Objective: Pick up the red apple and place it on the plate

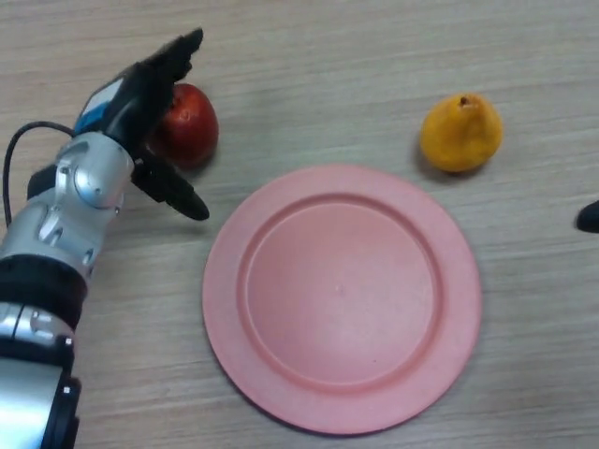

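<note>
In the upper left of the frame the left hand [148, 94] is spread wide around the red apple [190, 124], fingers over its top and thumb low beside it, not yet closed. The apple is round and may roll away from the pink plate [342, 297] if the thumb pushes it first. The right hand [590, 217] barely shows at the right edge; its state I cannot tell.

Bright, even light leaves soft, short shadows under the plate [221, 299] and yellow fruit [460, 132].
</note>
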Robot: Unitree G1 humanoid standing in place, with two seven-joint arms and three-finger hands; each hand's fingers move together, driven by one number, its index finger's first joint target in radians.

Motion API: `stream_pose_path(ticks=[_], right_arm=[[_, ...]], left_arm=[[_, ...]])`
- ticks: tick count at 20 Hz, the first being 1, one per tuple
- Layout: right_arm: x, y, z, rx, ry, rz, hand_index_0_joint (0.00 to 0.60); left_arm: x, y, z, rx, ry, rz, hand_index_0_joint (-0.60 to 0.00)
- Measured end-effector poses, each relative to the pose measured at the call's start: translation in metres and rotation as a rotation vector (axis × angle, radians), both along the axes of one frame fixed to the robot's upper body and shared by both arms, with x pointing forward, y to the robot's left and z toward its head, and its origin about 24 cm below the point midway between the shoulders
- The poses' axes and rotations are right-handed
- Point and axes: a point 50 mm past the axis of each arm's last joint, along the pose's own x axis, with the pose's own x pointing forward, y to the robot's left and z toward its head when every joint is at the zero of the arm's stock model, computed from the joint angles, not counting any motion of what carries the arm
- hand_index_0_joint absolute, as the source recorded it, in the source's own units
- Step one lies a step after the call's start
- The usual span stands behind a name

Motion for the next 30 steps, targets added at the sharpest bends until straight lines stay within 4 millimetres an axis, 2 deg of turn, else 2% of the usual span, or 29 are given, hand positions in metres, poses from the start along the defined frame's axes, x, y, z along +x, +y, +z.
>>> stream_pose_path(ticks=[1, 2, 3, 4, 5, 6, 10, 12, 13, 15, 16, 18, 20, 23, 25, 27, 30], right_arm=[[-0.001, -0.002, 0.0, -0.002, 0.002, -0.009, 0.0], [-0.001, -0.003, 0.0, -0.006, 0.004, -0.012, 0.0], [-0.002, -0.004, 0.0, -0.008, 0.003, -0.02, 0.0], [-0.002, -0.005, 0.0, -0.01, 0.004, -0.026, 0.0], [-0.003, -0.006, 0.0, -0.017, 0.008, -0.032, 0.0], [-0.003, -0.007, -0.001, -0.022, 0.011, -0.036, 0.0], [-0.003, -0.01, -0.002, -0.021, 0.02, -0.034, 0.0], [0.001, -0.01, -0.003, -0.02, 0.031, -0.031, 0.0], [0.004, -0.009, -0.004, -0.02, 0.042, -0.025, 0.0], [0.007, -0.001, -0.007, -0.034, 0.051, 0.016, 0.0], [0.009, 0.003, -0.008, -0.04, 0.055, 0.036, 0.0], [0.013, 0.006, -0.008, -0.042, 0.053, 0.056, 0.0], [0.015, 0.006, -0.008, -0.053, 0.05, 0.037, 0.0], [0.015, 0.007, -0.005, -0.047, 0.033, 0.041, 0.0], [0.015, 0.007, -0.004, -0.047, 0.029, 0.042, 0.0], [0.016, 0.007, -0.005, -0.046, 0.034, 0.041, 0.0], [0.017, 0.007, -0.005, -0.048, 0.037, 0.04, 0.0]], left_arm=[[0.001, 0.0, 0.002, -0.002, -0.002, 0.002, -0.051], [0.001, -0.001, 0.002, -0.004, -0.018, 0.001, -0.15], [0.001, -0.003, 0.003, 0.008, -0.041, -0.005, -0.3], [0.001, -0.003, 0.003, 0.044, -0.053, -0.009, -0.4], [0.001, -0.003, 0.002, 0.057, -0.077, -0.001, -0.544], [0.0, -0.002, 0.001, 0.056, -0.091, 0.009, -0.6], [-0.005, 0.0, 0.009, 0.187, -0.167, -0.016, -0.6], [-0.013, 0.005, 0.035, 0.248, -0.304, -0.001, -0.6], [-0.02, 0.006, 0.055, 0.246, -0.401, 0.012, -0.6], [-0.042, 0.005, 0.08, 0.216, -0.551, 0.01, -0.6], [-0.053, 0.003, 0.083, 0.223, -0.574, 0.0, -0.6], [-0.078, -0.007, 0.073, 0.274, -0.494, -0.084, -0.6], [-0.101, -0.018, 0.052, 0.317, -0.372, -0.177, -0.6], [-0.137, -0.039, 0.039, 0.336, -0.243, -0.38, -0.6], [-0.147, -0.043, 0.023, 0.371, -0.191, -0.433, -0.6], [-0.146, -0.043, 0.011, 0.429, -0.157, -0.429, -0.6], [-0.15, -0.046, 0.009, 0.4, -0.12, -0.456, -0.6]])
